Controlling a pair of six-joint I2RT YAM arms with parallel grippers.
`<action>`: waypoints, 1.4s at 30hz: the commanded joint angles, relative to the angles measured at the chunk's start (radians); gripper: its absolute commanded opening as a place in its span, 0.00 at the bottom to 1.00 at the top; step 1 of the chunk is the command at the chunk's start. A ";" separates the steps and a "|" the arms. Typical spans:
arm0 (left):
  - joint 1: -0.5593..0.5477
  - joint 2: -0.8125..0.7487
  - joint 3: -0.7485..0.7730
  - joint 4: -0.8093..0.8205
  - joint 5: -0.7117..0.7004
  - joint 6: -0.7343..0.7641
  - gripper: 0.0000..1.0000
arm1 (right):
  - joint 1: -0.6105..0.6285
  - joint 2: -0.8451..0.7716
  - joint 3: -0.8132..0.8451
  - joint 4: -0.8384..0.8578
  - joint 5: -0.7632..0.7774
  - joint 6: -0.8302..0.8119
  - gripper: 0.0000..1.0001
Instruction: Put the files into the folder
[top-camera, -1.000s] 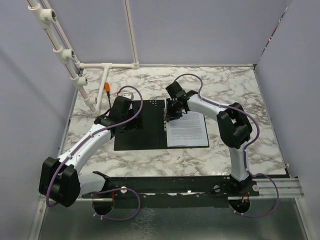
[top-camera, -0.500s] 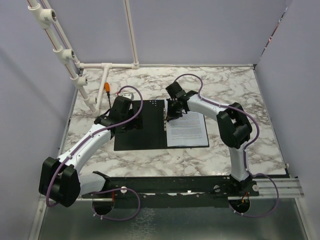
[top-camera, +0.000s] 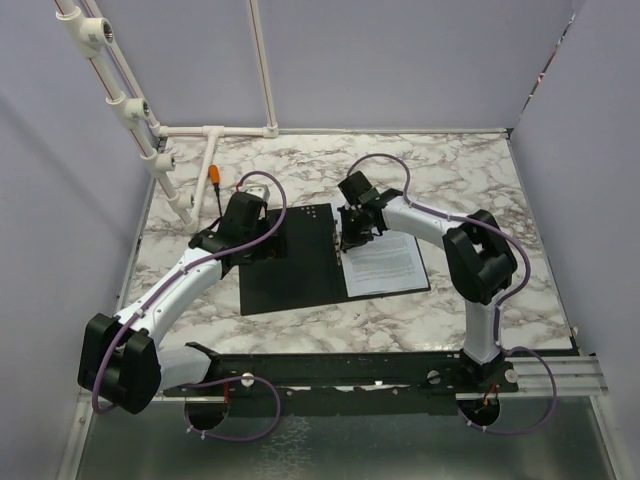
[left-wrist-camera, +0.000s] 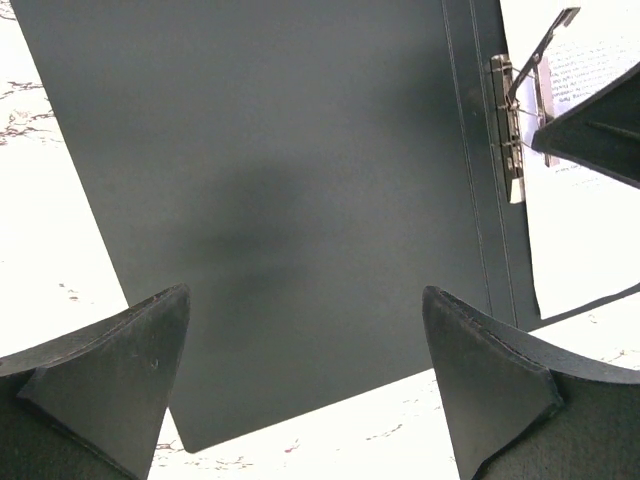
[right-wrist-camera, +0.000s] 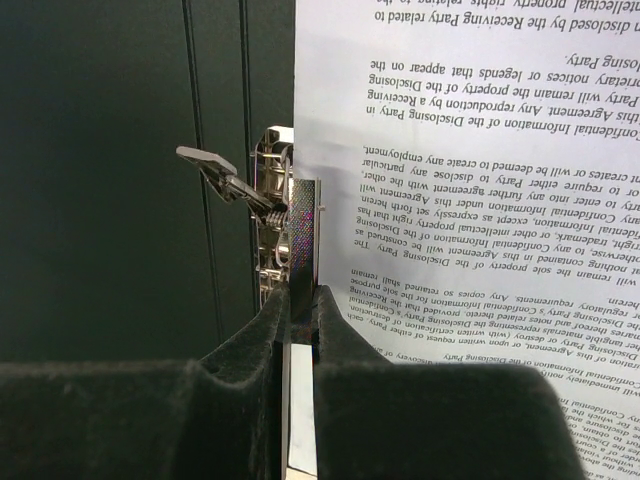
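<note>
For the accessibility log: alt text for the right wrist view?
Right gripper pinches the metal clip at the open folder's spine, its lever raised. Printed files lie just right of the clip, on the black inside.

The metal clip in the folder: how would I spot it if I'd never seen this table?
On the marble table lies an open black folder. Along its fold, beside the white printed files, sits the metal clip, pinched by the right gripper. It is the only shiny silver thing there, with a little lever sticking up.
</note>
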 joint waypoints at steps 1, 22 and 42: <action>0.001 0.015 -0.018 0.022 0.030 0.000 0.99 | 0.008 -0.071 -0.053 0.011 -0.020 -0.079 0.01; -0.130 0.121 -0.045 0.074 0.009 -0.205 0.99 | 0.008 -0.122 -0.142 0.007 -0.073 -0.199 0.01; -0.169 0.235 -0.059 0.137 -0.013 -0.260 0.99 | 0.008 -0.124 -0.201 0.059 -0.084 -0.182 0.16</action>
